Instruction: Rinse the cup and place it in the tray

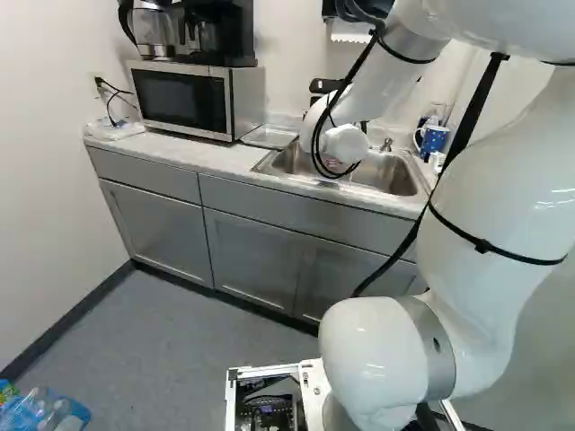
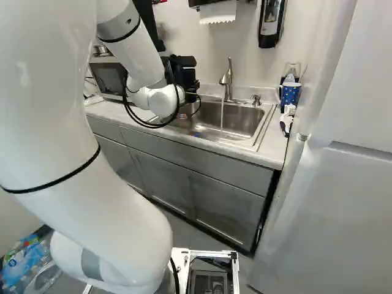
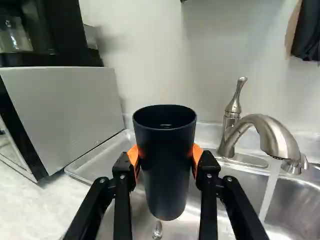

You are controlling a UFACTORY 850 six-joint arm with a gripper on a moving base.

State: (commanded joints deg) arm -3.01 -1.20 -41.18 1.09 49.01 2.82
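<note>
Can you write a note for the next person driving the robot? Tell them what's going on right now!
Gripper: shut on the dark cup, which is upright and not under the water.
Tray: on the counter, between microwave and sink.
Faucet: running into the sink.
Done: cup picked up. Can't tell if it's rinsed.
Left: rinse if needed, then set it in the tray.
</note>
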